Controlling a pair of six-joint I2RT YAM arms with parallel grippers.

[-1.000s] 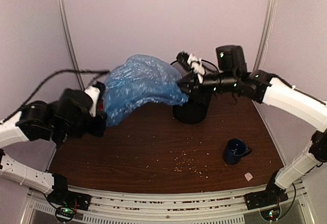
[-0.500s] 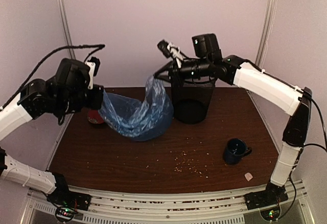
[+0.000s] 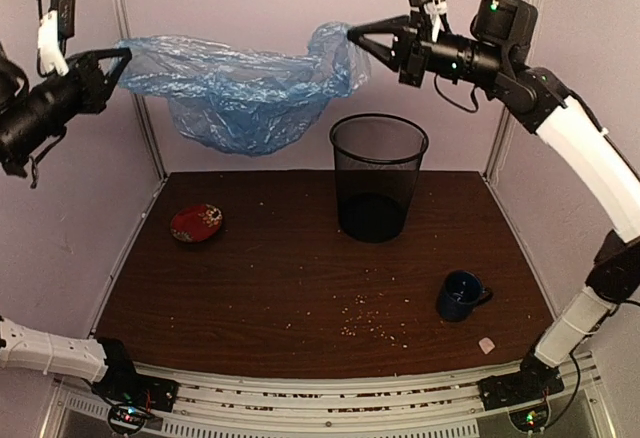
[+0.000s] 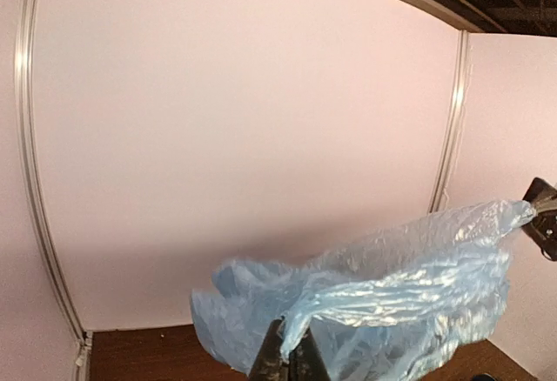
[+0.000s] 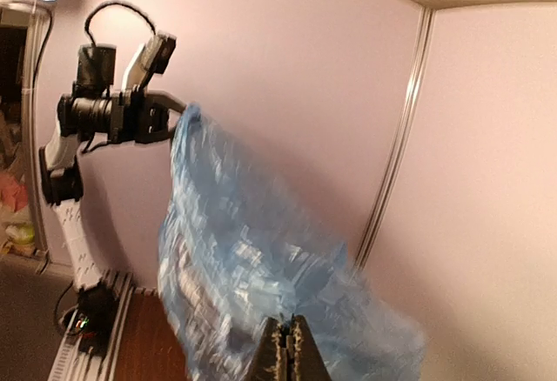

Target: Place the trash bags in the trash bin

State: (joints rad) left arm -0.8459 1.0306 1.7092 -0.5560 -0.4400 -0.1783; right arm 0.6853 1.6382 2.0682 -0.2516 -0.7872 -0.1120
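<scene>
Tools first: left tool (image 3: 122, 55) pinched tight on one end of the light-blue trash bag (image 3: 240, 93), right tool (image 3: 352, 30) pinched tight on the other end. Same grip in both wrist views, jaws narrow with thin film caught between them. Between the two tools, wrinkly film stretched almost level, high above the worktop (image 3: 300, 278), belly sagging midway.

Below the right tool, a little toward the left one: black wire-mesh trash bin (image 3: 378, 173), upright, mouth open, no blue film inside as far as visible. Bag hanging above and beside the rim, not in it; whether touching, hard to tell, most likely apart.

Farther out: below the left tool, a red dish (image 3: 197, 223); below the right tool and nearer the arm bases, a dark blue mug (image 3: 462, 295); crumbs (image 3: 370, 318) scattered between.

Progress, by judgement: pick-up and lift done, roughly the first half. Left to do: carry over the bin mouth, gather the wide film, lower in, let go.
</scene>
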